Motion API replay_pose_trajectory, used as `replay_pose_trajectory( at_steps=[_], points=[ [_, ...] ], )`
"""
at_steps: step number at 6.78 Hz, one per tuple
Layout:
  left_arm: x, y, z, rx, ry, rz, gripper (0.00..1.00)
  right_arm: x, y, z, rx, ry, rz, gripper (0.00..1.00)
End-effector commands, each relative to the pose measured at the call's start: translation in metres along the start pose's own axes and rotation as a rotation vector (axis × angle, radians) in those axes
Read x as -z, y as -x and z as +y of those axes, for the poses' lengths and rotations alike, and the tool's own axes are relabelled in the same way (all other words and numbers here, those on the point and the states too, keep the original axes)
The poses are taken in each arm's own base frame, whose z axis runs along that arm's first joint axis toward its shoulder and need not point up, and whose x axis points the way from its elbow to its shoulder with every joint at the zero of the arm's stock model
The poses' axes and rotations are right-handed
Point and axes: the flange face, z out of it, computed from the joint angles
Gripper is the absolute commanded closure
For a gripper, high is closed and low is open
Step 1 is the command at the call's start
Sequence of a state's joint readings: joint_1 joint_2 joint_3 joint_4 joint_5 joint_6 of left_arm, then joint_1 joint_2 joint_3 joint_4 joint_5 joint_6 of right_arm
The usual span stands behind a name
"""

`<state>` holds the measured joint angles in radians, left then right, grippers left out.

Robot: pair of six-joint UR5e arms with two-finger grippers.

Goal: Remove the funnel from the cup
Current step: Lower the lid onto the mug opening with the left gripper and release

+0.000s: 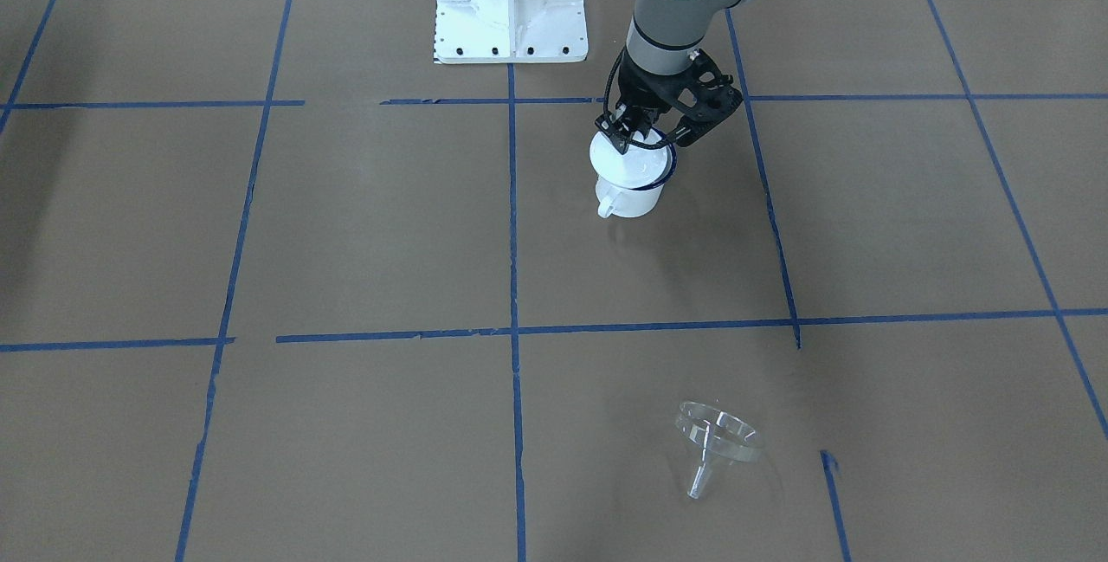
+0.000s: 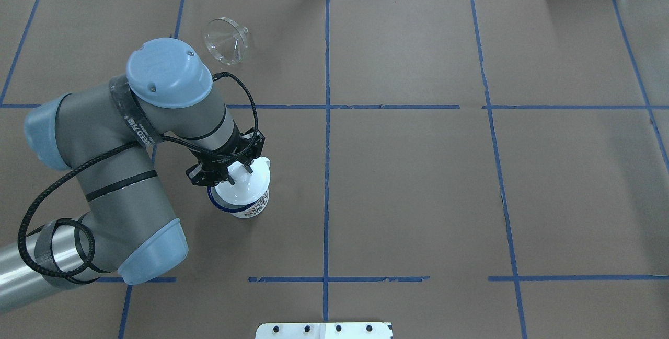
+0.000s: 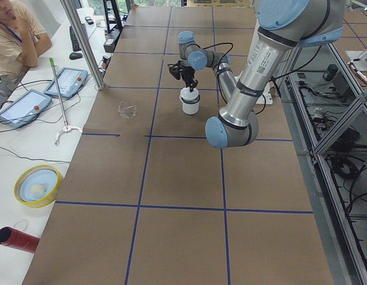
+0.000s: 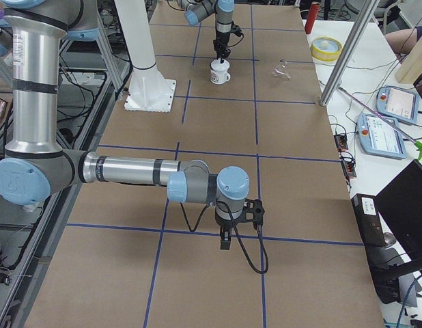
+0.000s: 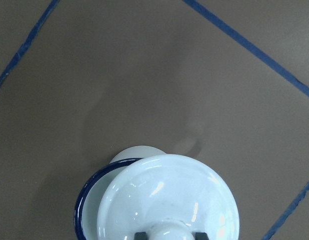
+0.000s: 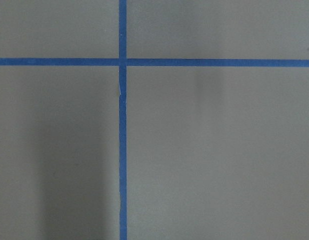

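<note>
The cup (image 1: 630,197) is a white mug with a dark blue rim, standing upright on the brown table. A white domed lid (image 1: 634,162) sits over its mouth, shifted a little, so part of the blue rim (image 5: 82,199) shows. My left gripper (image 1: 636,134) is above the mug, shut on the lid's knob (image 5: 169,233). The clear funnel (image 1: 717,436) lies on its side on the table, well away from the cup, also in the overhead view (image 2: 226,40). My right gripper (image 4: 225,240) hangs over bare table far off; it is open.
Blue tape lines (image 1: 512,224) grid the table. The white robot base (image 1: 511,3) stands behind the cup. A yellow bowl (image 3: 38,185), a red cylinder (image 3: 14,239) and teach pendants (image 3: 69,81) lie on the side bench, where a person (image 3: 14,35) sits.
</note>
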<state>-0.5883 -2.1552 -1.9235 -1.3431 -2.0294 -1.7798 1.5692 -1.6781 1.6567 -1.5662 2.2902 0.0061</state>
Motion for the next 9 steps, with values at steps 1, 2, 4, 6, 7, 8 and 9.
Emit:
replay_pose_trajectory(
  at_steps=[1, 2, 4, 6, 7, 8, 9],
  points=[
    [0.013, 0.01, 0.004, -0.002, -0.002, 0.006, 1.0, 0.0, 0.0, 0.0, 0.0, 0.0, 0.0, 0.0],
    [0.012, 0.014, 0.004, -0.002, -0.006, 0.001, 1.0, 0.0, 0.0, 0.0, 0.0, 0.0, 0.0, 0.0],
    [0.009, 0.014, 0.002, -0.001, -0.019, -0.001, 1.0, 0.0, 0.0, 0.0, 0.0, 0.0, 0.0, 0.0],
    [0.003, 0.016, 0.004, -0.007, -0.02, -0.009, 1.0, 0.0, 0.0, 0.0, 0.0, 0.0, 0.0, 0.0],
    [0.001, 0.016, 0.004, -0.007, -0.019, -0.011, 1.0, 0.0, 0.0, 0.0, 0.0, 0.0, 0.0, 0.0],
    [-0.002, 0.016, 0.004, -0.007, -0.02, -0.017, 1.0, 0.0, 0.0, 0.0, 0.0, 0.0, 0.0, 0.0],
    [-0.002, 0.015, 0.004, -0.008, -0.019, -0.016, 1.0, 0.0, 0.0, 0.0, 0.0, 0.0, 0.0, 0.0]
  ],
)
